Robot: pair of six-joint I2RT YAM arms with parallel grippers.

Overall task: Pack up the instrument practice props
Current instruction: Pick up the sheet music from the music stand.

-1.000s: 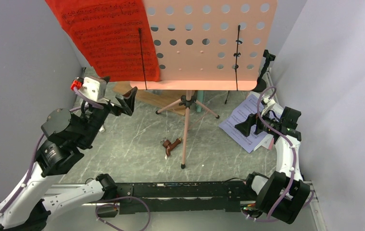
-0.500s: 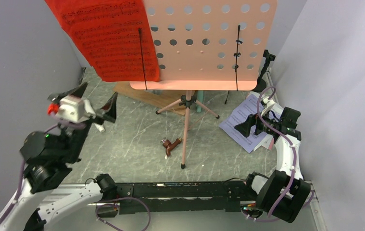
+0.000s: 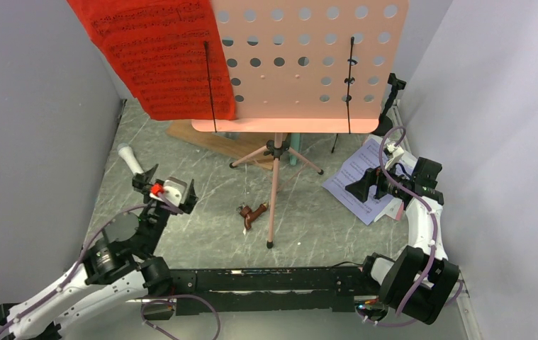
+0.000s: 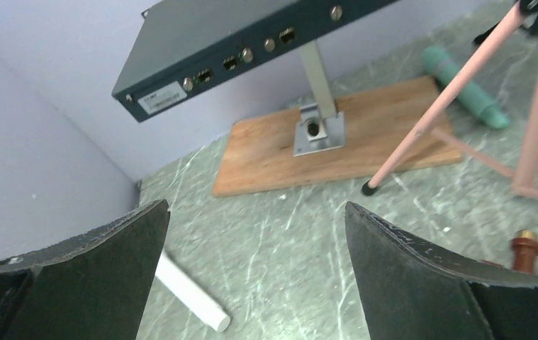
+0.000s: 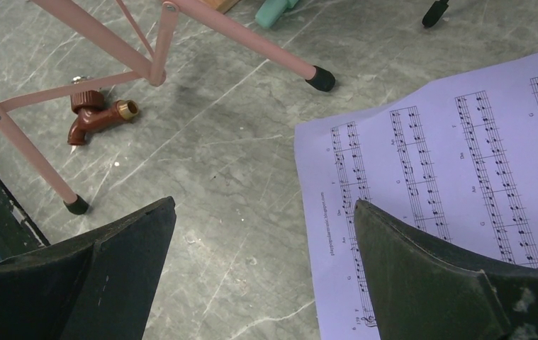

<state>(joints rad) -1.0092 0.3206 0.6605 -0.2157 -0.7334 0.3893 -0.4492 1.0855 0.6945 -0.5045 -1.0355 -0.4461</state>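
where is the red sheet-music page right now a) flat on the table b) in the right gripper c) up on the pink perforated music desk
c: the red sheet-music page stands upright against the left part of the pink perforated music desk.

Centre: music stand (image 3: 308, 64) on tripod (image 3: 275, 184), sheet music (image 3: 159, 49) on its left half.
Left: microphone (image 3: 130, 157) lying on the desk (image 3: 202, 205).
Right: loose page (image 3: 347, 168) flat on the desk.
Front: tap-shaped piece (image 3: 251, 214) beside the near tripod leg.
Behind: wooden board (image 3: 209, 140).

Open floor (image 3: 213, 202) lies between the left gripper (image 3: 167, 182) and the pink tripod legs (image 3: 273, 205); the small brown piece (image 3: 251, 212) lies just beside the front leg.
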